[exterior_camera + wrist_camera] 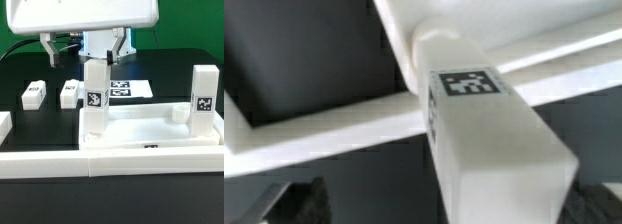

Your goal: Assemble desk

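Note:
The white desk top (150, 125) lies as a tray at the front of the black table. One white tagged leg (96, 95) stands upright in its corner on the exterior view's left, and a second leg (203, 93) stands in the corner on the right. My gripper (84, 58) is open around the top of the left leg, and its dark fingers (120, 48) stand apart from it. In the wrist view the leg (491, 140) runs down to the tray rim (349, 125) between the spread fingers of my gripper (448, 205), closer to one finger.
Two loose white legs (33, 93) (70, 93) lie on the table at the exterior view's left. The marker board (132, 88) lies behind the tray. A low white border wall (60, 162) runs along the front.

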`<state>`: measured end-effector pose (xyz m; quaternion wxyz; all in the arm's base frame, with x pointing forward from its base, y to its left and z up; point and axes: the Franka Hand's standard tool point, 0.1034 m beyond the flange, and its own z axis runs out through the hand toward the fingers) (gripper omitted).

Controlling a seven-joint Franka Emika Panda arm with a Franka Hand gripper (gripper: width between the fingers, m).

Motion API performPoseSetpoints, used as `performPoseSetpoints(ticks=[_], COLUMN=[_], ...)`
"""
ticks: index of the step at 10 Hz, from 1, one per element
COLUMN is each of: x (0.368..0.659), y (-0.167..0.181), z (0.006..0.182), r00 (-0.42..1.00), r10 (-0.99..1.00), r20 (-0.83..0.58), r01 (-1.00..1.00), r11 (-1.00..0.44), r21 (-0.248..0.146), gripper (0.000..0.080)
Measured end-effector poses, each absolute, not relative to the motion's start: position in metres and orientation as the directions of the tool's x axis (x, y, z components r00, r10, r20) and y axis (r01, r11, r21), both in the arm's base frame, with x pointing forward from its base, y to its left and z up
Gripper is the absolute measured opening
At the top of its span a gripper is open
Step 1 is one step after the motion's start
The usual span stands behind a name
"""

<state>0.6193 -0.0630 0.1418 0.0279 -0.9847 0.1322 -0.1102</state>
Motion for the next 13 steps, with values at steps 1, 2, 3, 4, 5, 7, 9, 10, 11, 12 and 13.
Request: performPoseSetpoints(ticks=[1, 2, 3, 4, 5, 7, 9, 10, 11, 12, 13], x=[0.618, 0.617, 0.624, 0.626, 0.625, 0.624, 0.62, 0.62, 0.619, 0.619, 0.619], y=[-0.062, -0.058, -0.055, -0.053, -0.05, -0.049, -0.049, -0.047, -0.047, -0.048, -0.047], z=[0.141, 0.142, 0.141, 0.135, 0.129, 0.124, 0.122, 0.122, 0.121, 0.121, 0.121], r00=[0.955, 0.965, 0.965, 0.966, 0.966, 0.967, 0.966, 0.966, 0.964, 0.964, 0.955], r10=[-0.27, -0.263, -0.262, -0.26, -0.258, -0.256, -0.257, -0.258, -0.265, -0.265, -0.297], r20=[0.125, 0.019, -0.014, 0.002, 0.003, 0.001, 0.006, 0.005, 0.004, 0.004, 0.0], r01=[-0.259, -0.259, -0.262, -0.258, -0.257, -0.255, -0.256, -0.257, -0.264, -0.264, -0.296], r11=[-0.961, -0.959, -0.959, -0.96, -0.961, -0.962, -0.962, -0.963, -0.961, -0.961, -0.951], r21=[-0.097, -0.111, -0.112, -0.106, -0.102, -0.099, -0.096, -0.086, -0.087, -0.086, -0.087], gripper=[0.0649, 0.0649, 0.0649, 0.0649, 0.0649, 0.0649, 0.0649, 0.0649, 0.064, 0.064, 0.0475])
